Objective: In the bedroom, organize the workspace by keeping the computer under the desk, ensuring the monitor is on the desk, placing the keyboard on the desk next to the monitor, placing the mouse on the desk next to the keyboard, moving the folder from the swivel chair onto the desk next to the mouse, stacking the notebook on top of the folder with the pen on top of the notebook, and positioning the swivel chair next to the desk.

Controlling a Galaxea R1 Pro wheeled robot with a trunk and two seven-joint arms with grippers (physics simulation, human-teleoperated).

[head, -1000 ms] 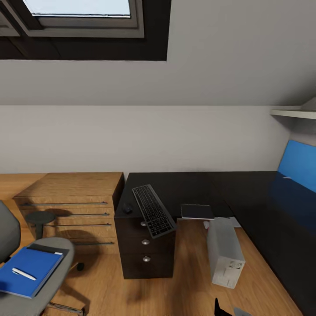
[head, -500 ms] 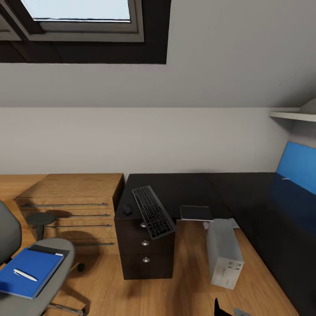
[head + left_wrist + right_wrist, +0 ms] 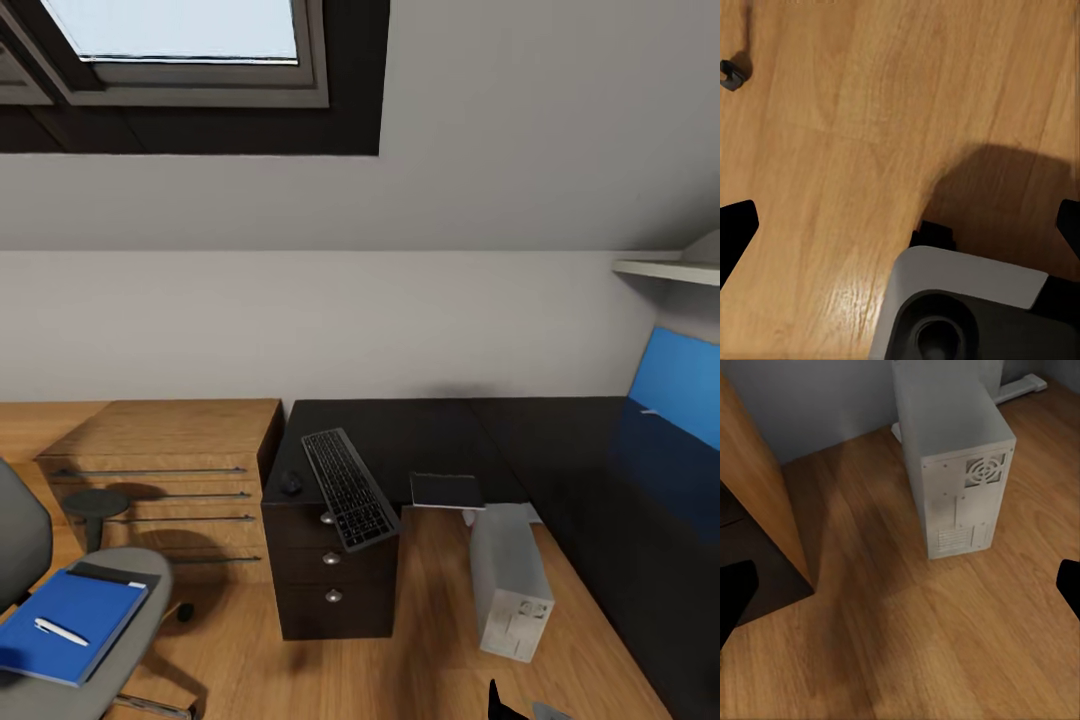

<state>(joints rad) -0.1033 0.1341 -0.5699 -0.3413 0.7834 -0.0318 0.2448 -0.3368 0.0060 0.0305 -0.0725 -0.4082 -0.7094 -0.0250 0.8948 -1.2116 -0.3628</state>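
Keyboard (image 3: pixel 349 489) overhanging desk (image 3: pixel 420 430) edge beside mouse (image 3: pixel 291 483); pen (image 3: pixel 56 631) atop folder (image 3: pixel 65 624) on swivel chair (image 3: pixel 130 590); computer (image 3: pixel 952 457) upright on floor (image 3: pixel 945 645); both grippers spread, empty.

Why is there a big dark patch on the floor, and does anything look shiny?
Left wrist view: the dark patch is a shadow on the wood floor. Right wrist view: a softer shadow lies beside the computer. Head view: the black desk mirrors the blue wall panel.
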